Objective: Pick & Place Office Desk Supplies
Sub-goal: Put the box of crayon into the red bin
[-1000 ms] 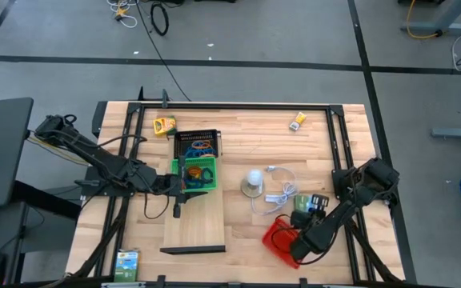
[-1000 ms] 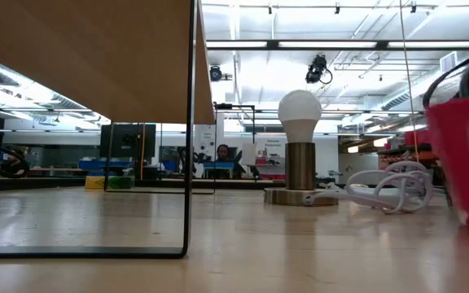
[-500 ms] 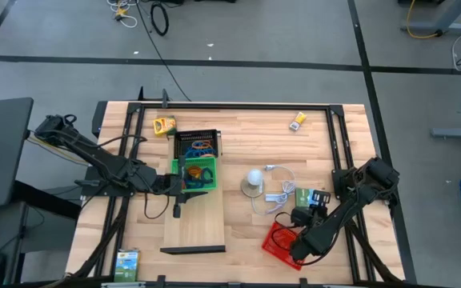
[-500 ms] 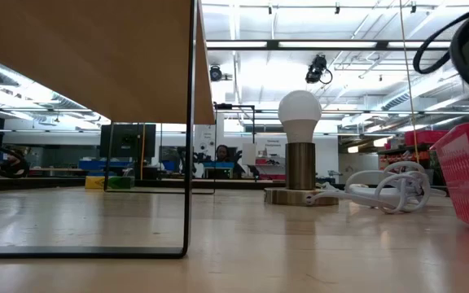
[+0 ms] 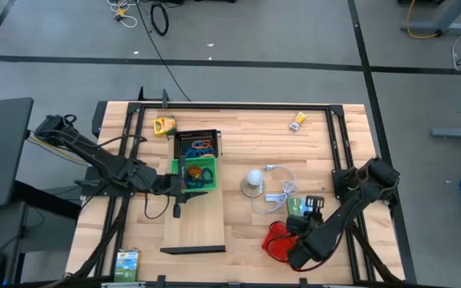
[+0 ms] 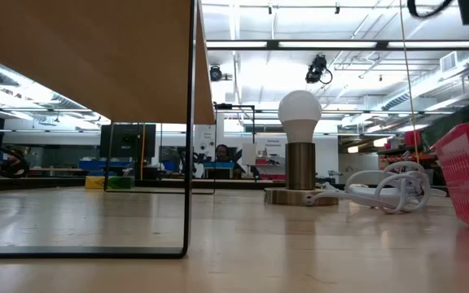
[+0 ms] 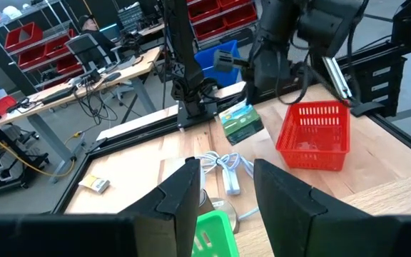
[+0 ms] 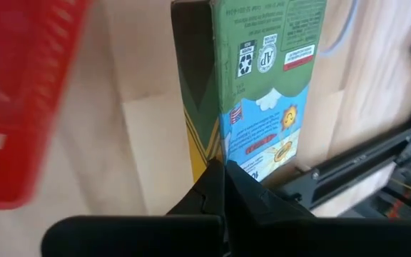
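Observation:
A green card box (image 5: 297, 206) printed with small pictures hangs near the table's right front, beside the red mesh tray (image 5: 274, 242), with my right gripper (image 8: 223, 182) shut on it. The left wrist view shows the same box (image 7: 241, 123) in the air next to the red tray (image 7: 312, 135). My left gripper (image 7: 223, 171) stands open over the green mesh tray (image 5: 198, 174), nothing between its fingers. Blue and orange loops lie in the black mesh tray (image 5: 196, 144). Another green box (image 5: 126, 262) lies at the front left. My right gripper pinches the green box at its upper end, on the edge between the green face and the dark side (image 8: 216, 153), between its two fingers. The fingers slant down from above. The box hangs below them, lengthwise and tilted, clear of the table.
A lamp with a white bulb (image 5: 253, 182) and its looped white cable (image 5: 282, 194) sit mid-table. A long pale wooden board (image 5: 194, 222) stands raised on black legs at the front. A yellow item (image 5: 164, 124) and a small yellow box (image 5: 297, 122) lie near the far edge.
My right gripper has risen with the green box and drawn a little toward the near edge, rolling slightly; its arm still shows at the top right of the low view. The red tray beside it has shifted and now rests flat.

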### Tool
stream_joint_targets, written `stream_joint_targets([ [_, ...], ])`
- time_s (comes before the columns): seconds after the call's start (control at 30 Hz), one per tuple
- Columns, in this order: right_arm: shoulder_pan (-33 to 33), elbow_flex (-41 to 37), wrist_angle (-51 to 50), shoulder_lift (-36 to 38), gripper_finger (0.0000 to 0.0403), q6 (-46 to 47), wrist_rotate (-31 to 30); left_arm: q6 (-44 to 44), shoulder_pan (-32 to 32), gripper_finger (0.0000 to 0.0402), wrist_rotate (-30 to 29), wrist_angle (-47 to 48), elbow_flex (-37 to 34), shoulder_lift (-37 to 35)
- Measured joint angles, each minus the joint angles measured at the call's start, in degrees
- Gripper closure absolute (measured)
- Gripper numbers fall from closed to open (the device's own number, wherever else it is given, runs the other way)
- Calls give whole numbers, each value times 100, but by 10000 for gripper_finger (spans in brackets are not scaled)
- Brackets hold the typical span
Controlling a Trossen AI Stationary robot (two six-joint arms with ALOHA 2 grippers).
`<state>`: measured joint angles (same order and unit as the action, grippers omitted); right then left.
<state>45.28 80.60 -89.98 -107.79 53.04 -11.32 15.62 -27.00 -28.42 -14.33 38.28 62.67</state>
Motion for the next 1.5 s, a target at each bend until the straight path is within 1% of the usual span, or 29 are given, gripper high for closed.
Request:
stream_joint_targets([
  [0.27,29,912,-6,0,403,-211,-3,0,0,261,-2,7,0,0],
  [0.43,57,1461,1,7,403,-252,133,0,0,261,-5,7,0,0],
  [0.53,57,1667,-22,-70,403,-338,364,1,4,261,-42,33,0,0],
  [0.73,57,1950,-6,-426,403,-669,1000,2,7,261,-296,94,0,0],
  [0.87,57,2186,-4,-589,403,-756,1139,2,7,261,-302,90,0,0],
  [0.97,57,2360,-2,-625,403,-799,1215,1,7,261,-304,90,0,1],
  [1.1,57,2503,-4,-625,403,-833,1496,2,7,261,-308,87,0,0],
  [1.5,-97,2531,-6,-625,403,-1175,2156,43,7,261,-306,85,0,0],
])
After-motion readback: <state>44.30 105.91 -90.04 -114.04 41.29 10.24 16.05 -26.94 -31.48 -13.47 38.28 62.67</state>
